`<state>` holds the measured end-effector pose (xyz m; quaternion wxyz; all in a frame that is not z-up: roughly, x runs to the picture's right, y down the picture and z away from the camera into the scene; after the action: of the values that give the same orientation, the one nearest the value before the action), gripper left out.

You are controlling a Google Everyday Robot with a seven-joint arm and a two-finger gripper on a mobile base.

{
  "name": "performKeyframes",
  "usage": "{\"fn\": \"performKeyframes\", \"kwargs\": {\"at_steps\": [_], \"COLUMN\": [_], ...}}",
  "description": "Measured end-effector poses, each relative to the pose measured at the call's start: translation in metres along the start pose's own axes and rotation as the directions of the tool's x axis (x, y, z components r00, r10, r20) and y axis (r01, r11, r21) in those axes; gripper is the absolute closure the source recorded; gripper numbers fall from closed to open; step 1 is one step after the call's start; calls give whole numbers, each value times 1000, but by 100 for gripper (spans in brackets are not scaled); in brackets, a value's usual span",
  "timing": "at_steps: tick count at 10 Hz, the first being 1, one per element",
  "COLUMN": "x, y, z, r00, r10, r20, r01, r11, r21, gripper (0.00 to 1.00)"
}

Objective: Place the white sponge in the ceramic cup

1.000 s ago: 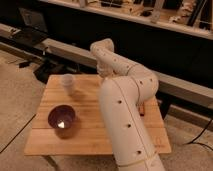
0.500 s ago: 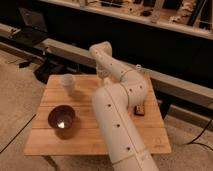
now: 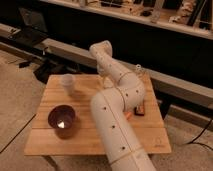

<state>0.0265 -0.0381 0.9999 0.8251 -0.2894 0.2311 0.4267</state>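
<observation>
The fingers of the gripper (image 3: 103, 80) hang low over the far part of the tabletop (image 3: 47, 142), mostly hidden behind the arm's (image 3: 117, 131) own links. They stand spread apart, and nothing shows between them. Set against the frame half a second earlier, the gripper sits in much the same spot, while the elbow has drawn in a little toward the left and the thick upper link leans further over the boards. The cup, the bowl and the small things on the right have not shifted. The arm is smooth, off-white and tubular, dotted with small dark holes, and it folds back on itself in rounded joints. To the left of the fingers and apart from them, the ceramic cup (image 3: 67, 82) stands upright near the far left corner, a small pale, plain-walled cylinder. The white sponge (image 3: 136, 67) seems to be the small pale block at the tabletop's far edge, just behind the elbow and well apart from the cup, though its outline is too faint to be sure. Nearer the front left sits a round bowl (image 3: 62, 121), dark maroon and glossy, with a bright glint inside it. On the right, just beside the arm, an orange sliver of the carrot piece (image 3: 131, 114) shows, touching or nearly touching a small dark rectangular block (image 3: 142, 109). The tabletop itself is pale wood laid in long planks, rectangular with softened corners.
</observation>
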Motion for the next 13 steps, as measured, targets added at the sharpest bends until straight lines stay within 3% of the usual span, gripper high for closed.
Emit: {"fn": "performKeyframes", "kwargs": {"at_steps": [11, 13], "x": [1, 2], "y": [2, 2], "z": [30, 33], "r00": [1000, 1000], "r10": [10, 10], "r20": [-11, -15], "r01": [-11, -11], "r11": [999, 999], "r21": [-33, -33], "gripper": [36, 49]}}
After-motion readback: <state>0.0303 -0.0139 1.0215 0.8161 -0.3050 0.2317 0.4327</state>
